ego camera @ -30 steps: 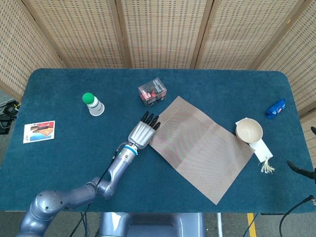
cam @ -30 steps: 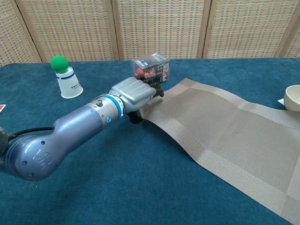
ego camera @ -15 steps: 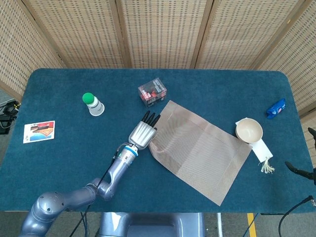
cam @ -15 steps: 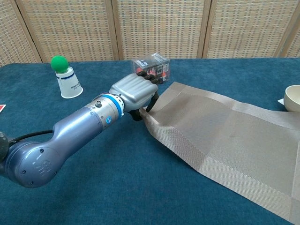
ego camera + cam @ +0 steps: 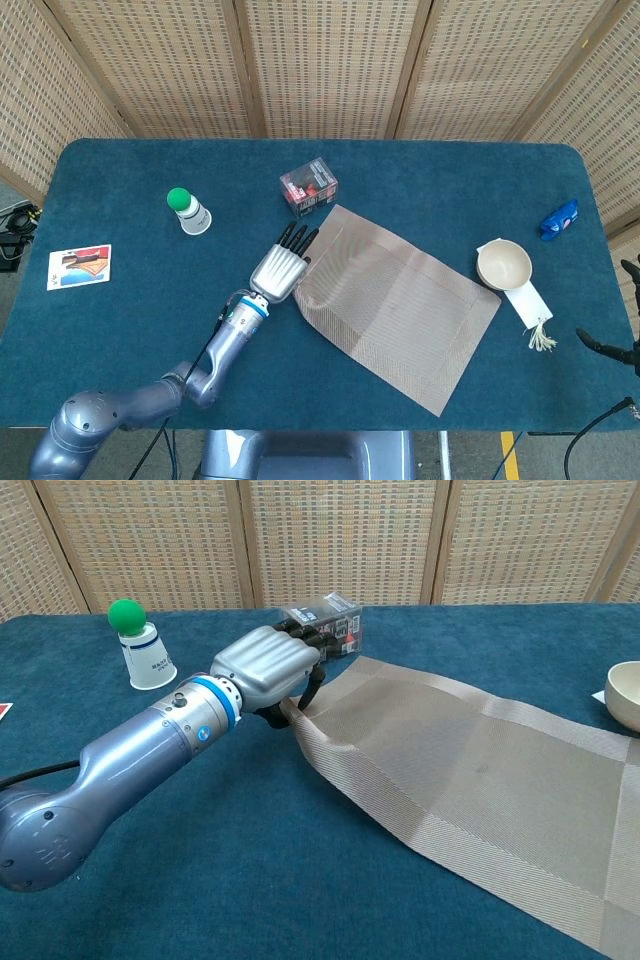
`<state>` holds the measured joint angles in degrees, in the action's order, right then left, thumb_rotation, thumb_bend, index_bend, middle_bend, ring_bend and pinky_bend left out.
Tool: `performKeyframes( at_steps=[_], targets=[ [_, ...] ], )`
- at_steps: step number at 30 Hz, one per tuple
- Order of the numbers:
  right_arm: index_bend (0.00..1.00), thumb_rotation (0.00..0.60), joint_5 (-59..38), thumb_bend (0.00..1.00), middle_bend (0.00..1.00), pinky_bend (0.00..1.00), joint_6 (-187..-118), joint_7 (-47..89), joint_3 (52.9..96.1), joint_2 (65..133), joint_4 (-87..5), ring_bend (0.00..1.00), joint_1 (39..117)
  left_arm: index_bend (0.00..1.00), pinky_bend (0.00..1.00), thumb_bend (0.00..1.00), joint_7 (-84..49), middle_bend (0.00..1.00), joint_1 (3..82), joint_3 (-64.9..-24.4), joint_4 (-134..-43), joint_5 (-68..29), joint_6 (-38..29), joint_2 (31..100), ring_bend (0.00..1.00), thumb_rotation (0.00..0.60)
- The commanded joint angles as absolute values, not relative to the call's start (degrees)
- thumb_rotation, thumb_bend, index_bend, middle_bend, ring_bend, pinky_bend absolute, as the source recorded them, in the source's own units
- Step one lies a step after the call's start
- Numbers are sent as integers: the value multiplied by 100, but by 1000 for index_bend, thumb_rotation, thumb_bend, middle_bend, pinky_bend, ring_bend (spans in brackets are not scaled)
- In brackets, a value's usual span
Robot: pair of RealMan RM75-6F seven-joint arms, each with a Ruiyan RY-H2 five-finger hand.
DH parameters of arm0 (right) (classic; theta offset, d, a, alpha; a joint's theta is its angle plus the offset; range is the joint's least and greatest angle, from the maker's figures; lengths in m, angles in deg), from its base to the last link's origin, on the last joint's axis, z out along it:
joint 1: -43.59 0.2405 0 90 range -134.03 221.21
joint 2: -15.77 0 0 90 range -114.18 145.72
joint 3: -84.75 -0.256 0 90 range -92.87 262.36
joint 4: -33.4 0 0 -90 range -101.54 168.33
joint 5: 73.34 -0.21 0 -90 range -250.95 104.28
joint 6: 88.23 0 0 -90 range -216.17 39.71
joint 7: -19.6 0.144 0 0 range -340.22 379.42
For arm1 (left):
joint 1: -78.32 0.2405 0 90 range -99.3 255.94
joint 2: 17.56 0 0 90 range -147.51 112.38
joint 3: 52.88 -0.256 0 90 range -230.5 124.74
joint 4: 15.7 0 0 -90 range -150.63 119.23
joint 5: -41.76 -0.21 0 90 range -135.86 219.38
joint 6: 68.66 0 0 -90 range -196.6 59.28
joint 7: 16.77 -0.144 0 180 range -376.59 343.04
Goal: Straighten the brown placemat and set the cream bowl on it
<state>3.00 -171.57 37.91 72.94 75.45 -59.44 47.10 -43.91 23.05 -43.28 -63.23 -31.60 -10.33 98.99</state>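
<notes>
The left hand point(image 5: 268, 667) pinches the brown placemat point(image 5: 395, 305) by its left edge (which lifts slightly), so it should drag low and evenly until the mat squares up, with the cream bowl point(image 5: 503, 264) waiting just beyond the mat's right corner.

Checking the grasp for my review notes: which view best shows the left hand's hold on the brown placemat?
The chest view: the left hand grips the brown placemat at its raised near-left edge, seen close from the side. The head view shows the whole mat, but the hand hides the contact.
</notes>
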Motion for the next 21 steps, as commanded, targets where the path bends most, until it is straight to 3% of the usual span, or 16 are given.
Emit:
performKeyframes(
  at_steps=[1,21],
  targets=[
    [129,600,319,154,0,0,-17170,3786,7303,7538,-5966,0,4706,709,0,516,-4341,0,2602,-4517,-6698,-3269,-880,9548,0,600],
    [131,600,603,154,0,0,-17353,3588,7439,7551,-6194,0,4665,712,0,514,-4358,0,3881,-5728,-9081,-4208,-73,7801,0,600]
  ],
)
